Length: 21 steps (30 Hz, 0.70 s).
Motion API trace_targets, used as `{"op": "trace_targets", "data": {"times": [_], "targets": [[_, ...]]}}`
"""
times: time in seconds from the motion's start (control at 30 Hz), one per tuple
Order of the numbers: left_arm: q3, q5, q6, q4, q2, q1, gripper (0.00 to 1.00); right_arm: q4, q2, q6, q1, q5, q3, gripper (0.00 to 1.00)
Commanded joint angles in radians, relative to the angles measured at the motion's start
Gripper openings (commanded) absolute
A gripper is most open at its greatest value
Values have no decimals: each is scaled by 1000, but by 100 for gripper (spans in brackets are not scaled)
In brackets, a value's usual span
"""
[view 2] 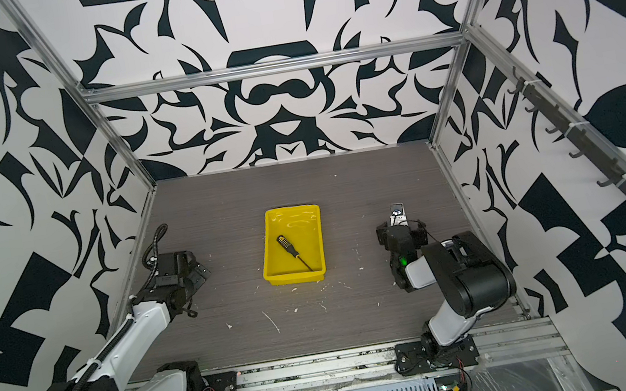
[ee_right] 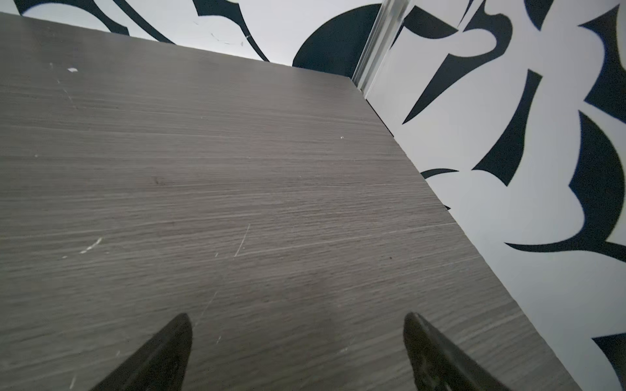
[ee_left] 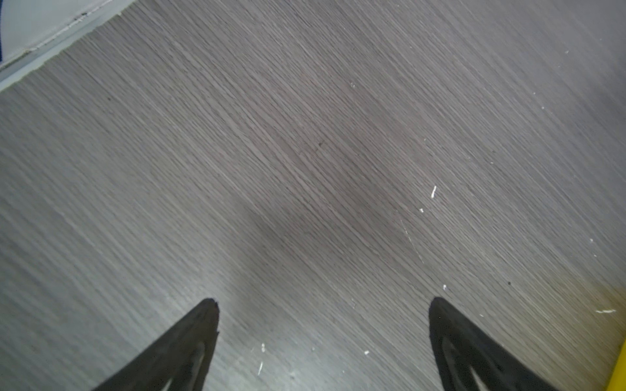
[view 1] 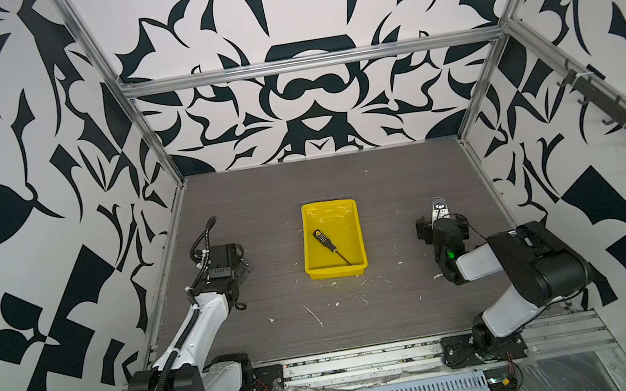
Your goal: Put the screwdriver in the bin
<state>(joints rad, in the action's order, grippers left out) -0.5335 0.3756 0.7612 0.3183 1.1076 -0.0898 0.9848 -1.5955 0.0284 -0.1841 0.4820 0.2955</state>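
The slim screwdriver with the black, yellow-dotted handle, orange collar and thin dark metal shaft (view 1: 327,243) is lying slantwise on the glossy floor of the shallow rectangular bright yellow plastic bin (view 1: 337,272). Its handle is pointing toward the bin's far left and its tip toward the bin's near right corner; whether the tip is touching the wall cannot be told. By my judgement the task is looking finished.

The left gripper (ee_left: 324,300) is hanging well to the left of the bin, its two dark fingers spread wide with nothing between them over the grey wood-grain tabletop (ee_left: 305,152). The right gripper (ee_right: 298,315) is hovering well to the right of the bin, likewise spread and empty.

The remaining risk is probably in the arms themselves. The bin is looking light and low-walled, so any sweep of either arm toward it could be catching the rim, sliding the bin or tilting it. The screwdriver could then be rolling along the slick floor and riding over the wall. An unneeded second reach into the bin could be dragging it out.
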Motion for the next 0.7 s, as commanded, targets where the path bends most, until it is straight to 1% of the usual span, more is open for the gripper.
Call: {"op": "trace_targets", "data": {"times": [0.0, 0.13, 0.23, 0.3, 0.37, 0.4, 0.47, 0.5, 0.53, 0.6, 0.67], "targets": [[-30, -3, -6, 22, 9, 2, 99, 14, 28, -18, 4, -25, 31, 100], [-43, -32, -42, 33, -7, 2, 99, 26, 23, -15, 5, -25, 27, 100], [-22, -53, -59, 26, -66, 2, 99, 24, 22, -16, 4, -24, 30, 100], [23, -116, -91, -54, -123, 2, 99, 22, 23, -15, 5, -25, 30, 100], [101, -181, -132, -225, -184, 2, 99, 24, 23, -16, 5, -24, 29, 100], [140, -190, -144, -317, -206, 2, 99, 25, 23, -16, 5, -22, 29, 100], [198, -148, -189, -498, -236, 2, 99, 24, 23, -16, 5, -24, 29, 100], [202, -114, -226, -542, -240, 2, 99, 24, 22, -17, 4, -24, 28, 100], [191, -66, -268, -564, -242, 2, 99, 24, 23, -16, 5, -24, 29, 100], [157, 62, -300, -568, -227, 2, 99, 24, 23, -15, 5, -25, 29, 100], [140, 174, -327, -606, -170, 2, 99, 24, 23, -15, 5, -26, 29, 100]]}}
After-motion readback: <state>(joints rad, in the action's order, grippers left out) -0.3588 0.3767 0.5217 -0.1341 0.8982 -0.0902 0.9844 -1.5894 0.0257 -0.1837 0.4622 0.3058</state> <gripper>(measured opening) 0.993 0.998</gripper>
